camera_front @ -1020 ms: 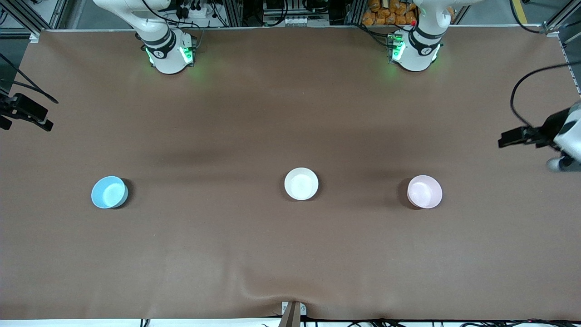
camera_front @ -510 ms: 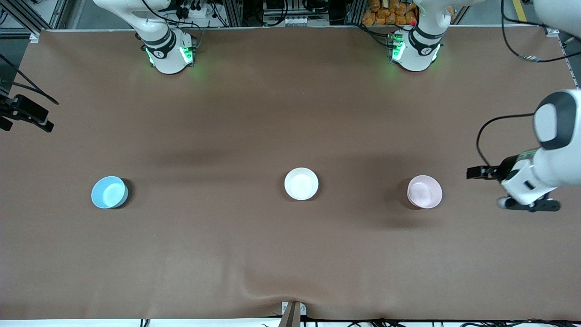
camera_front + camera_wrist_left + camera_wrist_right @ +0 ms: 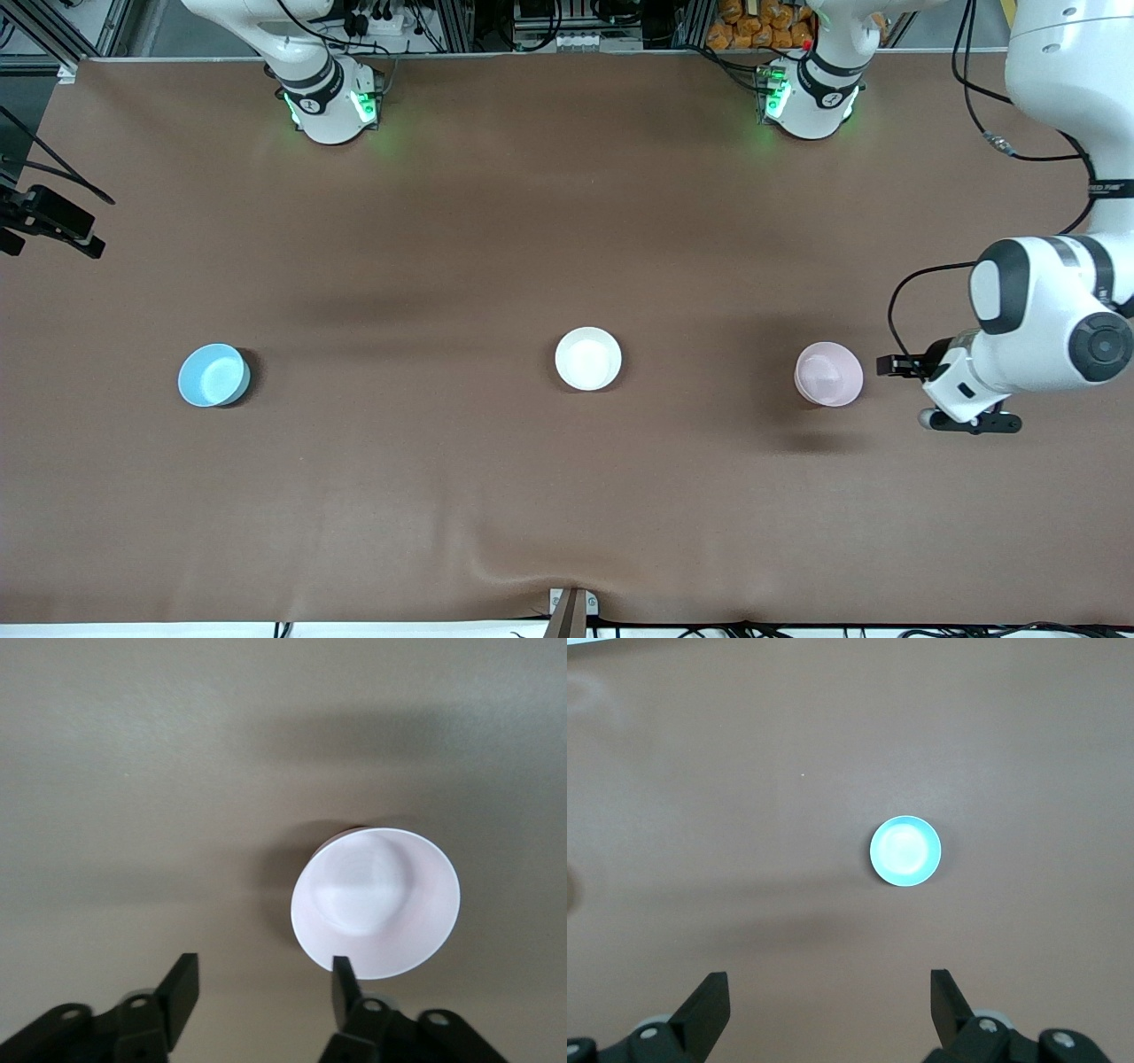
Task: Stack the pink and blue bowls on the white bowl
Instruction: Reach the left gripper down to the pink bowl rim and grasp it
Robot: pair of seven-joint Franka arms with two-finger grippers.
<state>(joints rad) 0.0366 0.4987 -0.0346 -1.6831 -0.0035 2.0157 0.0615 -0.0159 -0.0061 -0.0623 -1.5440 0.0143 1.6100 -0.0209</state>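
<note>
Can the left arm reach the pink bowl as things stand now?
Probably yes. The left gripper hangs open just beside the pink bowl, toward the left arm's end of the table, and nothing lies between them.

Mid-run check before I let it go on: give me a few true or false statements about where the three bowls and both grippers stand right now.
1. The pink bowl sits on the table, apart from the white bowl. True.
2. The left gripper is shut on the pink bowl. False: its fingers are open and hold nothing; the bowl lies just ahead of them in the left wrist view.
3. The blue bowl is already stacked in the white bowl. False: it stands alone toward the right arm's end of the table.
4. The right gripper is open, high over the table, with the blue bowl in its view. True.
5. The white bowl holds another bowl. False: it is empty, between the other two.
</note>
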